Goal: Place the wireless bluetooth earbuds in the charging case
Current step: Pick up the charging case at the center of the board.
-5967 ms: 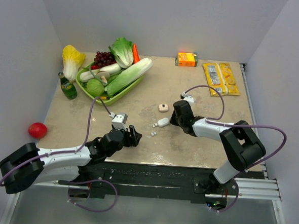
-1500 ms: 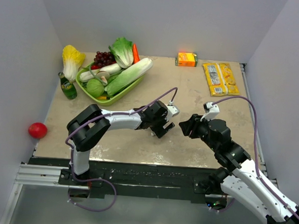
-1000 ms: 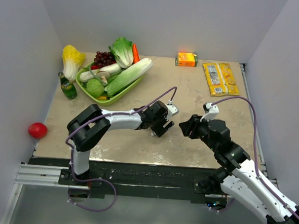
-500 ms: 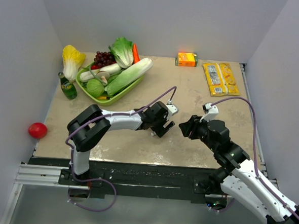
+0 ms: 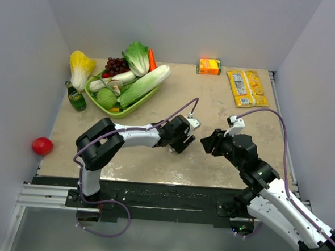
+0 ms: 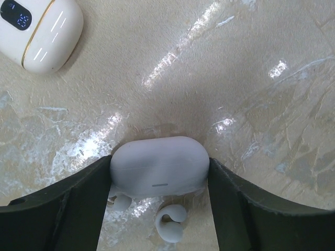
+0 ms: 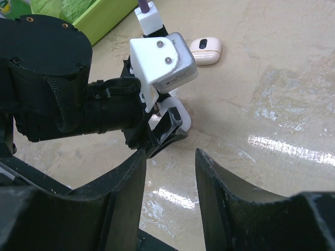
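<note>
You look on a glossy, beige marbled counter [image 5: 214, 105] — plain pale-grey walls [image 5: 179, 24] rise beyond your left pincer [image 5: 177, 147] — light glare streaks its surface.

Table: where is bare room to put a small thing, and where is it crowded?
Bare: the back strip between the green tray and the orange carton; the near-left corner, this side of the bottle. Crowded: centre, left gripper around the charging case, earbuds beside it.
</note>
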Robot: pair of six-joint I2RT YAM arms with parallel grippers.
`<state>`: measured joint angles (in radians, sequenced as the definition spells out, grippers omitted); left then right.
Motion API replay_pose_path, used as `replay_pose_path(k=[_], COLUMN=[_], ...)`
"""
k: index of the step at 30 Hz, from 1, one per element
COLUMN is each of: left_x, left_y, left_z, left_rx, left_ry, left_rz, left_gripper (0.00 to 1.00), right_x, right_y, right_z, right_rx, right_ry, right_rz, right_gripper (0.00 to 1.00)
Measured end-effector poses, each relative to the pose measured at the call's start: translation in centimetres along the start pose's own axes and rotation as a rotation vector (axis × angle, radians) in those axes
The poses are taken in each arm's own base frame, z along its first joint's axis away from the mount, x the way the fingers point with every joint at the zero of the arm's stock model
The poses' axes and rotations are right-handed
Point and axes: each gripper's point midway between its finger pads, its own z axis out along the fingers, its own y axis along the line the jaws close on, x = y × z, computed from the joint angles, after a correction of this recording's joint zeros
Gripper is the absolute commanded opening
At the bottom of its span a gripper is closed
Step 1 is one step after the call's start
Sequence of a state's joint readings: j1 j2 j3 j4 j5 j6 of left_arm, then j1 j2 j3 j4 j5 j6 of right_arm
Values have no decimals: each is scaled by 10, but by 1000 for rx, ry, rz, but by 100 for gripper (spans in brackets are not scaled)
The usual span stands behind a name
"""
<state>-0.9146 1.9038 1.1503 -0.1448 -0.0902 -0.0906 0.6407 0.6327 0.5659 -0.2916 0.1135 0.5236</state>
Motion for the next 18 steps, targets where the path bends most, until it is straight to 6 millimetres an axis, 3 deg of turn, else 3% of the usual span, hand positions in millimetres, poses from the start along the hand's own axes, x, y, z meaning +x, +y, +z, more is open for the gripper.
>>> replay_pose_path(k=[2, 3, 6, 11, 14, 18], left_x=[0, 0, 1, 1, -21, -67], left_y=[0, 0, 2, 10, 16, 23], left_z=[0, 0, -4, -17, -31, -62], left_rx=[-3, -5, -17, -57, -85, -113], left_ry=[-1, -2, -9, -42, -144, -339], left_rz=[-1, -1, 1, 5, -6, -23], left_gripper=[29, 15, 0, 0, 0, 0], right_x=[0, 0, 0, -7, -13, -18], right_y=[0, 0, 0, 1, 0, -1], right_z=[0, 0, 0, -5, -9, -12], right_rx=[0, 0, -1, -2, 3, 14], right_ry=[0, -1, -2, -34, -64, -84], right_rz=[0, 0, 3, 23, 37, 47], right_gripper=[46, 46, 46, 47, 48, 50])
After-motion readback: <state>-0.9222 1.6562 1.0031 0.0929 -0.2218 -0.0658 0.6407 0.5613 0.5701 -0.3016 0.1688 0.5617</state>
